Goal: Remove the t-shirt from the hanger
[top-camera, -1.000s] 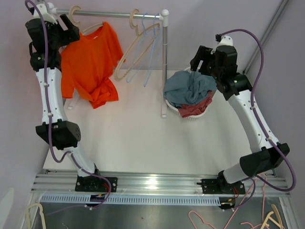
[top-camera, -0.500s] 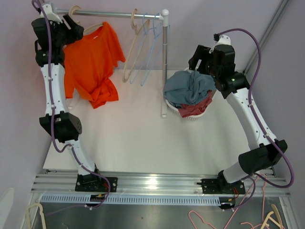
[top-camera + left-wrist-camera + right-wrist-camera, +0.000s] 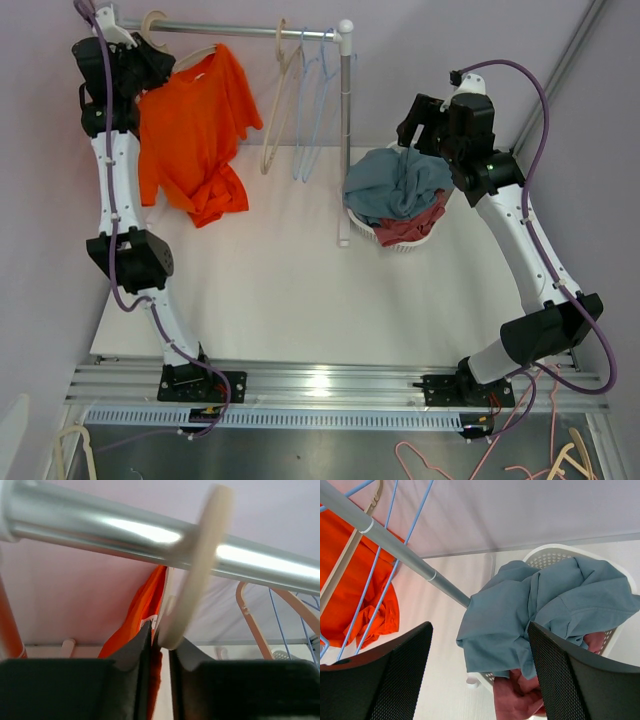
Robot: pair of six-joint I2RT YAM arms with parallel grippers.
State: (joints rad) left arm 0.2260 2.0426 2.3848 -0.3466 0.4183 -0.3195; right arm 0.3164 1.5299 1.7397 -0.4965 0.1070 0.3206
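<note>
Basket (image 3: 400,236) of clothes on the white surface (image 3: 280,290), nearest of all, with the right claw (image 3: 480,666) spread wide above it and gripping nothing. Farther back, orange t-shirt (image 3: 190,130) draped on the cream hanger (image 3: 200,570), bunched at the hem. Farthest, left claw (image 3: 160,637) up under the metal rod (image 3: 100,527), fingers drawn nearly together, seemingly nipping the hanger's neck beside the collar. For the step in hand: keep that pinch firm, raise the hook straight up and clear of the rod, then draw it away gently. Beware of snagging the bare hangers (image 3: 277,110) close alongside. Avoid tilting, for fear of lopsided sliding.
</note>
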